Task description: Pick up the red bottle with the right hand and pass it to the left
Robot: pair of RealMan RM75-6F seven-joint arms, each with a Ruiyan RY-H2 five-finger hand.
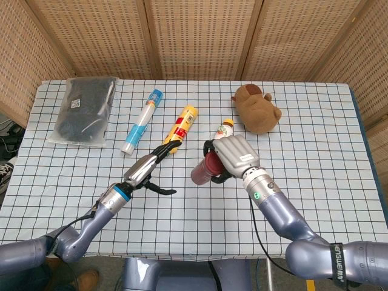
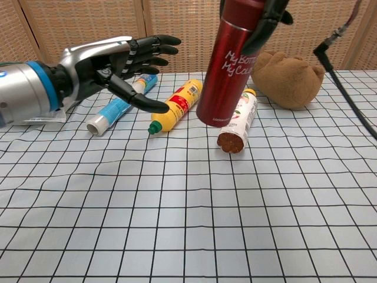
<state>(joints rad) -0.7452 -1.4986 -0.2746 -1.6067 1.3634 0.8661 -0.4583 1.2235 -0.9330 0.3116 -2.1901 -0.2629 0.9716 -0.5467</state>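
My right hand [image 1: 233, 156] grips the red bottle [image 1: 202, 171] near its top and holds it tilted in the air above the table's middle. The chest view shows the bottle [image 2: 227, 65] large, with white lettering, its base lowest and my right hand's fingers [image 2: 263, 20] wrapped round its upper part. My left hand [image 1: 150, 167] hovers open just left of the bottle, fingers spread and pointing toward it, a small gap between them. From the chest camera my left hand [image 2: 121, 62] is empty, palm facing the bottle.
On the checked tablecloth [image 1: 315, 151] lie a blue-white tube [image 1: 140, 121], a yellow bottle [image 1: 179, 129] and a white bottle [image 2: 238, 121]. A brown plush toy [image 1: 256, 108] sits at the back right, a black bag [image 1: 85, 110] at the back left.
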